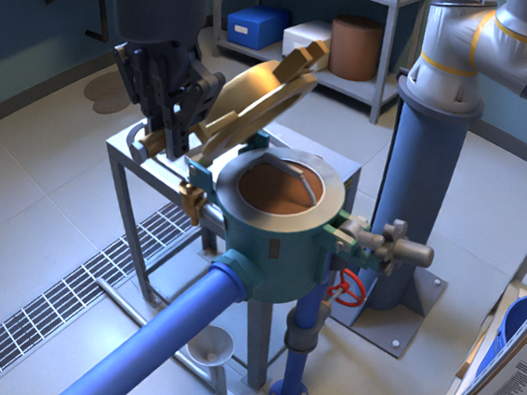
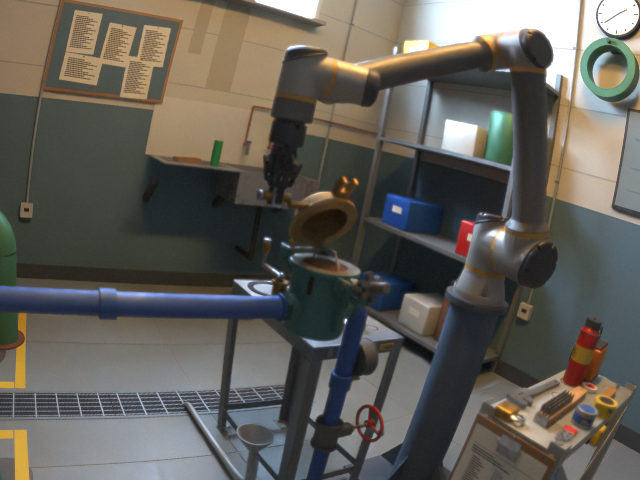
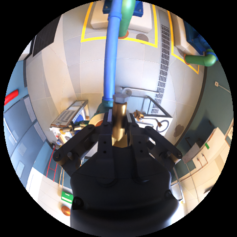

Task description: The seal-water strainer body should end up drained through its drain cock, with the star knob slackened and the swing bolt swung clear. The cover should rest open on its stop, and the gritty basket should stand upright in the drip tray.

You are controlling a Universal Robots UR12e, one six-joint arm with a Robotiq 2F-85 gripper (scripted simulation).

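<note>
The drip tray (image 1: 153,150) on the metal stand is mostly hidden behind my gripper and the cover. The brass cover (image 1: 255,102) (image 2: 323,217) stands tilted up on its hinge behind the teal strainer body (image 1: 278,242) (image 2: 318,299), and my gripper (image 1: 175,146) (image 2: 277,199) (image 3: 119,120) is clamped on the cover's brass handle (image 1: 154,140) (image 3: 119,117). The brown, gritty basket (image 1: 280,189) sits inside the open body with its bail showing. The swing bolt with its star knob (image 1: 389,246) (image 2: 375,287) hangs outward, clear of the rim. A brass drain cock (image 1: 191,200) (image 2: 279,281) sits on the body's left side.
The stand lies well below the gripper. A blue pipe (image 1: 125,358) runs left from the body, with a funnel (image 1: 210,350) and red handwheel (image 1: 346,287) beneath. The arm's blue pedestal (image 1: 413,190) stands to the right, shelving (image 1: 315,31) behind, and a floor grate (image 1: 70,291) to the left.
</note>
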